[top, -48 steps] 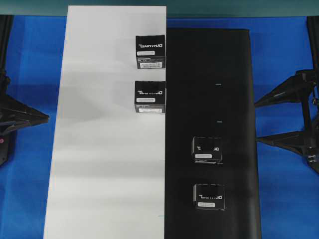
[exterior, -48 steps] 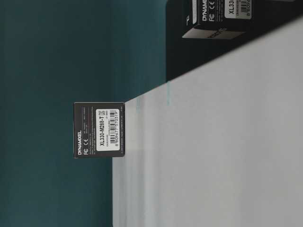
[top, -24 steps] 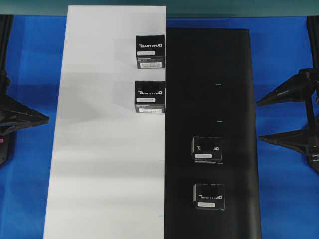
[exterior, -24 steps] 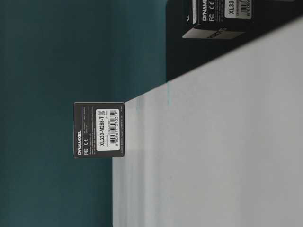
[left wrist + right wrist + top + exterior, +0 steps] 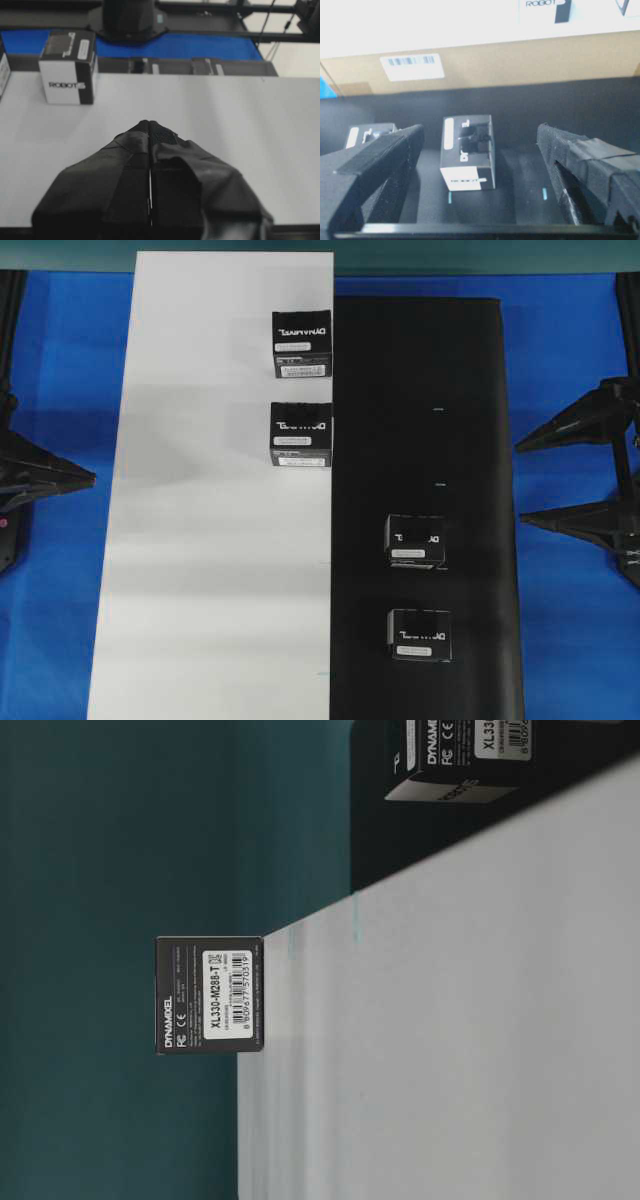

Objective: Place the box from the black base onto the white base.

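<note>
Blue table [image 5: 570,370] carries white base [image 5: 200,540] beside black base [image 5: 420,390].

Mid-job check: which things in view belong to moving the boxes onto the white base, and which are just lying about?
Belongs to the job:
- two boxes on the black base
- black base
- white base
- two boxes on the white base
- right gripper, open
- left gripper, shut, empty

Just there:
- blue table
- teal backdrop
</note>
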